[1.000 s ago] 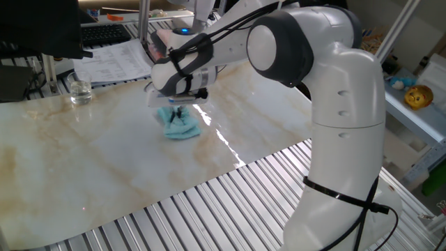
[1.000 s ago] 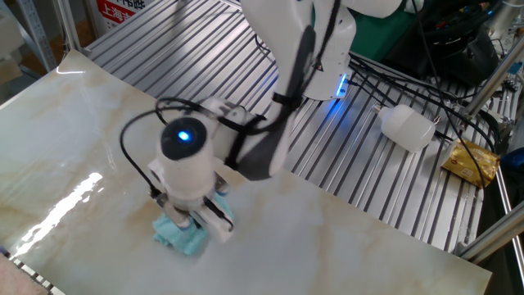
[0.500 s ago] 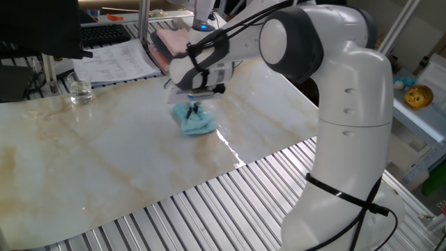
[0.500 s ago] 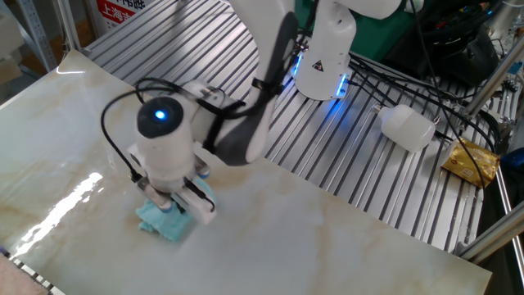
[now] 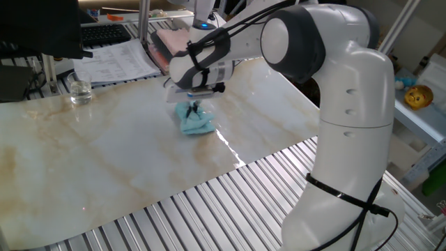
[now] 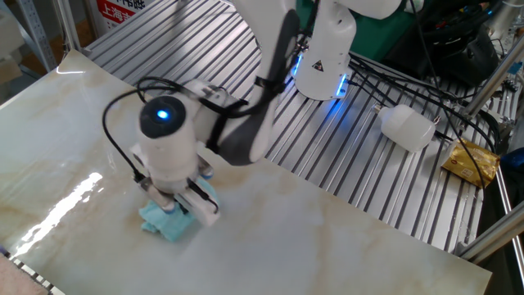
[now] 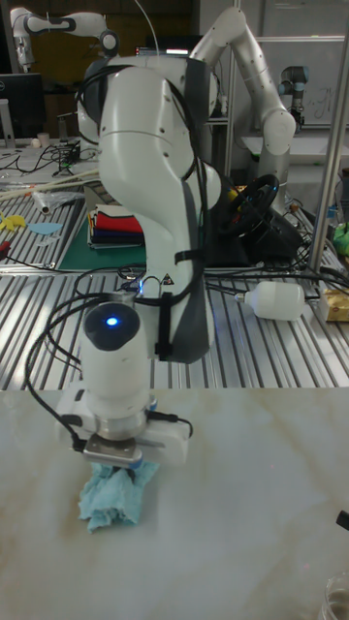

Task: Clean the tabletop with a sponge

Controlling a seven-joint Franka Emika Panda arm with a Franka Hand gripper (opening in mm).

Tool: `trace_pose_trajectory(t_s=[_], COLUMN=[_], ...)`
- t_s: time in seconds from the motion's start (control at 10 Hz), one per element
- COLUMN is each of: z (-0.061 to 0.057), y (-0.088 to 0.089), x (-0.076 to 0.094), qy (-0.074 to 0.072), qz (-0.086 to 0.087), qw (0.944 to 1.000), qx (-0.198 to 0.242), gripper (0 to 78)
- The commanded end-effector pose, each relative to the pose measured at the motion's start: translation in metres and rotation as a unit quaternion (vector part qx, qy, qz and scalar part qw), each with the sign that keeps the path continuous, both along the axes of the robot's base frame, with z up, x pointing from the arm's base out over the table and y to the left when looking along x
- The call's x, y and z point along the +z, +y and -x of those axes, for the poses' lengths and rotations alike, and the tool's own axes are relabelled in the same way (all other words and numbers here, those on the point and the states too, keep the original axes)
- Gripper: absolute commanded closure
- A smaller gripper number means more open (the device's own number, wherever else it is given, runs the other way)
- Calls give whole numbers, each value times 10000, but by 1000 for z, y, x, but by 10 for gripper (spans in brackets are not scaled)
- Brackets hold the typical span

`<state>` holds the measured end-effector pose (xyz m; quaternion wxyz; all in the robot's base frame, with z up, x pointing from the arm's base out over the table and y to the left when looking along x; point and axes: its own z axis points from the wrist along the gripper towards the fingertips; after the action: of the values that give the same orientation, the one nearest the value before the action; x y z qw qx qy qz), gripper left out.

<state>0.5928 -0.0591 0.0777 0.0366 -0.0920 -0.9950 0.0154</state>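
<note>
Clearly, your gripper (image 5: 196, 106) was pressed down onto the sponge (image 5: 194, 121), its fingers pinching the top of that crumpled blue wad from above; the jaws themselves were visible under the wrist, closed on the bunched-up sponge. You had a soft, light, limp thing there, more cloth than block, likely to fold and drag rather than slide flat. Holding it near the middle looked right, since a pinch at a corner would probably have let the rest trail. It lay on the tabletop (image 5: 104, 153), toward the far side of the sheet.

Outward, you had broad open marble toward the near edge, where the ribbed metal slats (image 5: 230, 202) began. A small glass (image 5: 81, 92) stood near the far left edge, well apart from the sponge, and papers (image 5: 115, 59) lay beyond it; sweeping that way would have called for care.
</note>
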Motion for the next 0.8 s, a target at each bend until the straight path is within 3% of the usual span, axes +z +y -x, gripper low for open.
trace_pose_trajectory(t_s=[0.1, 0.6, 0.8], z=[-1, 6, 7], y=[69, 115, 116], x=[7, 11, 10], qy=[40, 43, 30], qz=[8, -49, -50], qw=[9996, 9992, 9996], qx=[-284, -392, -293], gripper=[763, 763, 763])
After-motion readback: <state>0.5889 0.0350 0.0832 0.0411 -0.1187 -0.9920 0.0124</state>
